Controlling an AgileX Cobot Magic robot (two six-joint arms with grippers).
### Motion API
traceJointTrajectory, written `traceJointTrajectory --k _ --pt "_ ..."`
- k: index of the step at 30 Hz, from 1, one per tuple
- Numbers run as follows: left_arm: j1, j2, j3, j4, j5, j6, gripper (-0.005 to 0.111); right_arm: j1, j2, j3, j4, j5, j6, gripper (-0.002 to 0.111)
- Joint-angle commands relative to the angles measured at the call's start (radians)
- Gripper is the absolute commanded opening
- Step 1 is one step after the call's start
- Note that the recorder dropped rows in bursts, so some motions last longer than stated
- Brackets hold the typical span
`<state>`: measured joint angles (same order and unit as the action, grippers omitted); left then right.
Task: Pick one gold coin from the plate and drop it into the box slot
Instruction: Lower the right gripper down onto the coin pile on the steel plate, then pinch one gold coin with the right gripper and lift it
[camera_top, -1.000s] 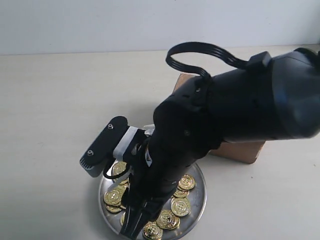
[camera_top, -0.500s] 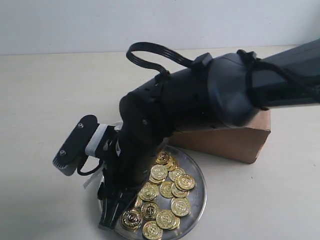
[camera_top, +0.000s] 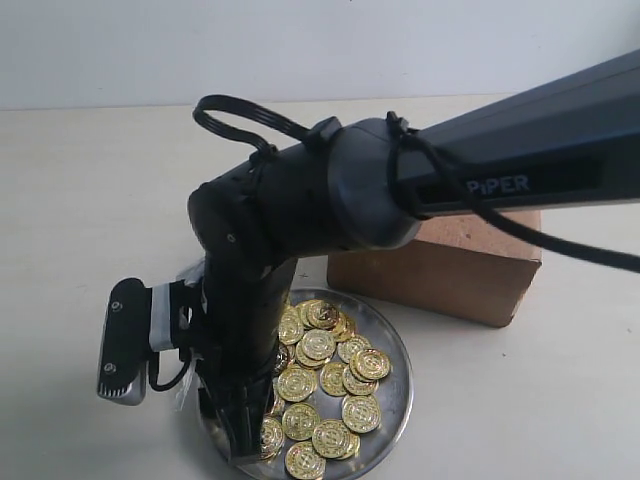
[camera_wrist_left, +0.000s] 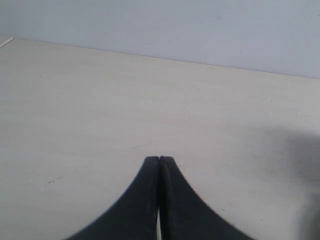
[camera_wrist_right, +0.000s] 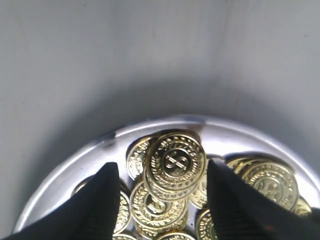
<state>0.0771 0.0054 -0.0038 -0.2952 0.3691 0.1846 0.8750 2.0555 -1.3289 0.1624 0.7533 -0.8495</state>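
Note:
The silver plate (camera_top: 392, 413) sits at the table's front and holds several gold coins (camera_top: 320, 345). My right gripper (camera_top: 240, 445) reaches down over the plate's left edge, its tips hidden among the coins. In the right wrist view this gripper (camera_wrist_right: 161, 164) is open, its two fingers standing either side of a top gold coin (camera_wrist_right: 175, 160) on the pile in the plate (camera_wrist_right: 240, 135); I cannot tell whether they touch it. The brown box (camera_top: 440, 270) stands behind the plate, its slot hidden by the arm. My left gripper (camera_wrist_left: 159, 159) is shut over bare table.
The right arm's black forearm (camera_top: 520, 160) crosses over the box from the right. Its wrist camera (camera_top: 125, 345) hangs left of the plate. Light table surface (camera_top: 90, 200) stretches to the left and back.
The right arm has swung leftward, uncovering the box and most of the coins. Its gripper has shifted from the plate's middle to its left side.

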Motion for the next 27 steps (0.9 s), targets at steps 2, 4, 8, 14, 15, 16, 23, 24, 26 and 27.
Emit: traceJointTrajectory --k 2,4,8,14,15,16,23,24,26,27 --pt "0.003 -0.005 0.004 -0.003 -0.006 -0.004 0.000 -0.002 0.028 -0.044 -0.005 0.018 -0.019 0.051" --pt "0.003 -0.005 0.004 -0.003 -0.006 -0.004 0.000 -0.003 0.039 -0.054 -0.005 0.022 -0.020 0.051" --pt "0.003 -0.005 0.004 -0.003 -0.006 -0.004 0.000 -0.014 0.052 -0.064 -0.005 0.032 -0.022 0.051" --pt "0.003 -0.005 0.004 -0.003 -0.006 -0.004 0.000 -0.017 0.056 -0.064 -0.005 0.037 -0.022 0.051" --pt "0.003 -0.005 0.004 -0.003 -0.006 -0.004 0.000 -0.017 0.056 -0.064 -0.005 0.035 -0.022 0.051" --pt "0.003 -0.005 0.004 -0.003 -0.006 -0.004 0.000 -0.023 0.056 -0.064 -0.002 0.035 -0.022 0.051" --pt "0.003 -0.005 0.004 -0.003 -0.006 -0.004 0.000 -0.026 0.071 -0.066 0.013 0.030 -0.026 0.051" --pt "0.003 -0.005 0.004 -0.003 -0.006 -0.004 0.000 -0.026 0.073 -0.066 0.019 0.026 -0.029 0.051" --pt "0.003 -0.005 0.004 -0.003 -0.006 -0.004 0.000 -0.026 0.073 -0.066 0.026 0.023 -0.046 0.051" --pt "0.003 -0.005 0.004 -0.003 -0.006 -0.004 0.000 -0.026 0.073 -0.066 0.026 0.018 -0.045 0.051"
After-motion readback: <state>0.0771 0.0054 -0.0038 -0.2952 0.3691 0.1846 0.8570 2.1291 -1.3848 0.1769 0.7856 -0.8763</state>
